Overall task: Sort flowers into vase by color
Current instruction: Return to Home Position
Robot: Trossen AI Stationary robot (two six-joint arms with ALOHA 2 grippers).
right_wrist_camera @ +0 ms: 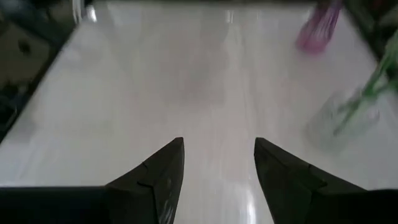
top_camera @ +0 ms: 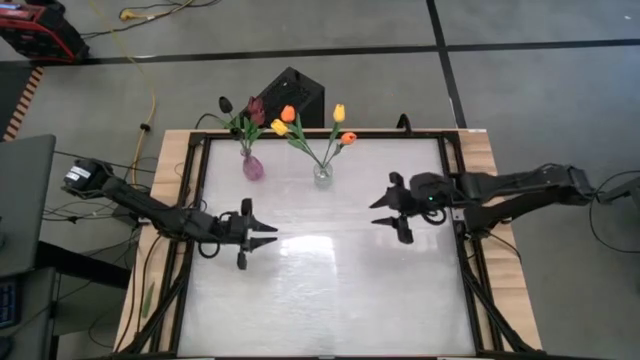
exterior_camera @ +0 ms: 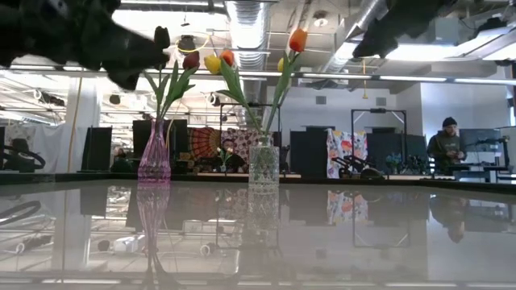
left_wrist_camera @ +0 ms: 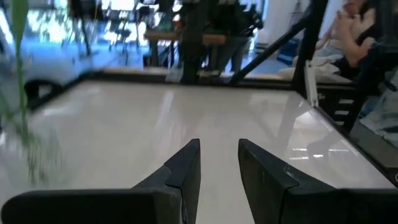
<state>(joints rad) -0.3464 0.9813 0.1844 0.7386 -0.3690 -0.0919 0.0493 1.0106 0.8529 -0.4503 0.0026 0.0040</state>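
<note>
At the table's far side stand two vases. The pink vase [top_camera: 253, 167] [exterior_camera: 154, 157] holds dark maroon and black flowers [top_camera: 250, 112] by their stems. The clear vase [top_camera: 323, 175] [exterior_camera: 264, 165] holds orange and yellow flowers [top_camera: 315, 125] [exterior_camera: 250, 60]. My left gripper [top_camera: 272, 236] [left_wrist_camera: 219, 146] hovers left of the table's middle, open, nothing between its fingers. My right gripper [top_camera: 377, 212] [right_wrist_camera: 219, 144] hovers right of the middle, open and empty, pointing toward the left; its wrist view shows both vases [right_wrist_camera: 318, 31] [right_wrist_camera: 342, 121] blurred.
The white tabletop [top_camera: 330, 290] has a dark frame [top_camera: 190, 200] around it. A black box [top_camera: 292, 95] sits just past the far edge behind the vases. In the room beyond, a person [exterior_camera: 446, 145] stands at a desk.
</note>
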